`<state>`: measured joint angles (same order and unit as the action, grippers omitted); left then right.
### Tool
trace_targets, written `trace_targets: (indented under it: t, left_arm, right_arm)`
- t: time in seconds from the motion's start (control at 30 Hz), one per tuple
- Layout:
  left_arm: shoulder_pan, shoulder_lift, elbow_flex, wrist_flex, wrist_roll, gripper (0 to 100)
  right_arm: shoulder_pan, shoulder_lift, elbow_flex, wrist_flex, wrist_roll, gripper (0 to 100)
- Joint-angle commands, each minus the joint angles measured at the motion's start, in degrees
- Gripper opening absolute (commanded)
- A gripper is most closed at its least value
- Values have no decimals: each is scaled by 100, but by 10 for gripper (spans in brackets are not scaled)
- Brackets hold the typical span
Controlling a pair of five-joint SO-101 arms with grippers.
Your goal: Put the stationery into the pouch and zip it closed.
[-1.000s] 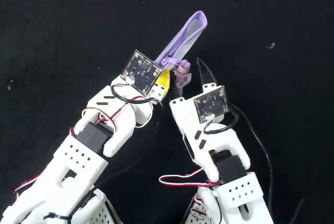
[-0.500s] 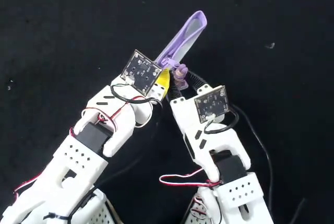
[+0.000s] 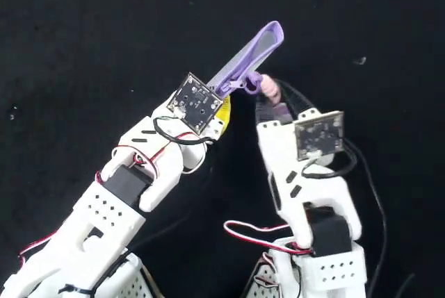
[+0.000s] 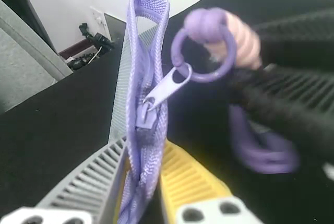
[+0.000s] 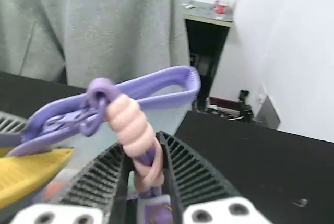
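Pouch: the purple pouch [image 3: 252,49] [image 4: 148,62] [image 5: 156,85] is held off the table, one end gripped and the other end with its loop pointing up and away.
Zip slider: the slider [image 4: 145,118] sits on the pouch's edge, just above the fingers that hold the pouch; its pull tab [image 4: 167,84] angles out to the side.
Ring: a purple ring [image 4: 204,51] hooks through the pull tab, just beside the pouch.
Charm: a pink ribbed charm [image 4: 243,33] [image 5: 129,123] [image 3: 270,88] hangs on the ring, right beside the pouch.
Left gripper: the left gripper [image 3: 221,101] [image 4: 138,177] is clamped on the pouch's lower end, a grey finger on one face and a yellow finger on the other.
Right gripper: the right gripper [image 3: 268,107] [image 5: 144,167] pinches the charm between its black ribbed fingers, close beside the pouch.
Table: the black table [image 3: 83,48] lies beneath the pouch.
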<state>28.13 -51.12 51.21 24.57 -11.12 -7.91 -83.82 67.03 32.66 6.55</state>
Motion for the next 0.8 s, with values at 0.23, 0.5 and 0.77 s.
trace_targets:
  t: [0.23, 0.5, 0.77]
  left_arm:
    - [-277, -62, -22, 18, -466, 28]
    - [-268, -62, -13, 35, -536, 28]
    - [-277, -62, 92, 0, -888, 28]
  right_arm:
    - [800, -101, -725, -237, 62, 11]
    - [1257, 259, -760, -677, 62, 11]
    - [1846, 2273, -1956, -905, 62, 11]
